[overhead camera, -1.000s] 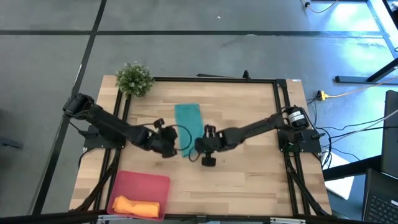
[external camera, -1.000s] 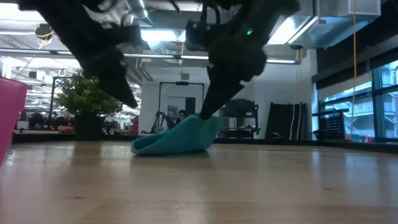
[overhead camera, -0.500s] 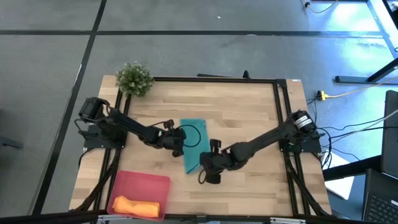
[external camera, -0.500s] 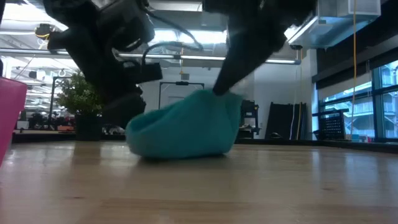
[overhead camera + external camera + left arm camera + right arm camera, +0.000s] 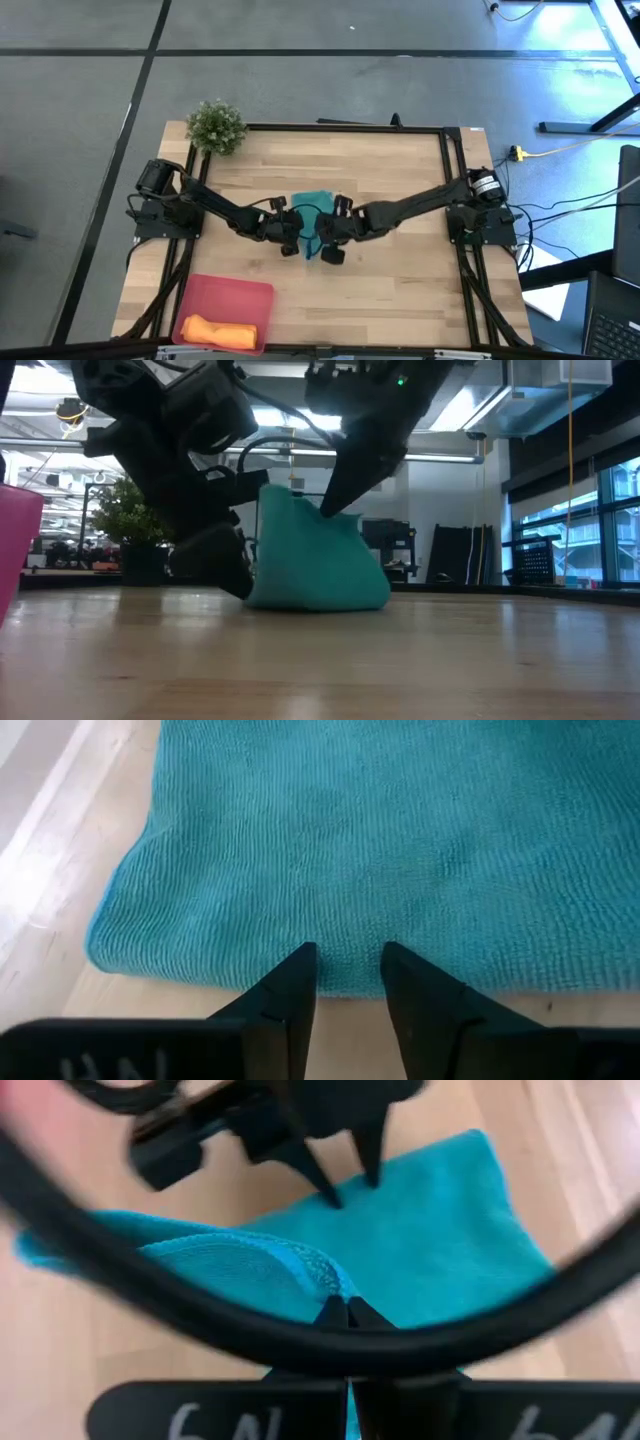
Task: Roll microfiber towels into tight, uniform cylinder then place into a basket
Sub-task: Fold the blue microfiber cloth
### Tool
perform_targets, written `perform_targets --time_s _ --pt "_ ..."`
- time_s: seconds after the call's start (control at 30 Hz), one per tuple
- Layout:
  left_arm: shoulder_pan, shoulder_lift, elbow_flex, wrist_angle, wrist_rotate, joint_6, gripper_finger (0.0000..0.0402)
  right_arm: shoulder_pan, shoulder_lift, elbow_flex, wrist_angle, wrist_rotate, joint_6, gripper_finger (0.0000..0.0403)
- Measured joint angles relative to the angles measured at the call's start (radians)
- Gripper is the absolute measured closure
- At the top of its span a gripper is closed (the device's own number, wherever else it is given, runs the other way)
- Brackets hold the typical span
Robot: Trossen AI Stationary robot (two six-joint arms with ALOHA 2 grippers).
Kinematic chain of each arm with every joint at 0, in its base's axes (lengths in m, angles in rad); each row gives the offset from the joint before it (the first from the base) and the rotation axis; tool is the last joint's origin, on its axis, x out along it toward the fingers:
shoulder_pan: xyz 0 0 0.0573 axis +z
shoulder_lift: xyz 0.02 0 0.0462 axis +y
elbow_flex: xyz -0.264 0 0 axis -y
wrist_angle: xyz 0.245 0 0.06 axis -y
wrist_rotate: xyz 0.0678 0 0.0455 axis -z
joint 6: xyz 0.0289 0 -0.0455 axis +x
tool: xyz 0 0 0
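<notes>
Teal towel higher (right tool pinching)

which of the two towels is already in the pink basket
The orange towel, lying rolled in the pink basket. The teal towel is out mid-table, with the right gripper pinching a fold and the left gripper at its edge.

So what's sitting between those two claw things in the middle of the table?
The teal towel, bunched up between the left gripper and the right gripper, which pinches a lifted fold. The high view shows this best.
</notes>
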Motion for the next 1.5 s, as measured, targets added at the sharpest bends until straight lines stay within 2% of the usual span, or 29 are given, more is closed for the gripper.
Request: perform_targets --time_s 0.53,0.9,1.03,1.3,1.5 --pt "-0.007 -0.017 -0.004 -0.025 0.014 0.001 0.0292 -0.171 0.046 -0.008 0.004 -0.013 -0.077 0.0403" --pt "-0.035 -0.195 -0.007 -0.165 -0.003 0.039 0.0292 -0.183 0.049 -0.008 0.016 -0.012 -0.109 0.0403" --pt "-0.036 -0.260 -0.006 -0.225 -0.047 0.040 0.0292 -0.183 0.049 -0.008 0.025 -0.018 -0.129 0.0403" --pt "-0.050 -0.389 -0.004 -0.320 -0.157 0.020 0.0292 -0.183 0.049 -0.008 0.054 -0.098 -0.161 0.0403" --pt "-0.060 -0.425 -0.005 -0.323 -0.163 0.026 0.0292 -0.183 0.058 -0.008 0.067 -0.170 -0.163 0.0403"
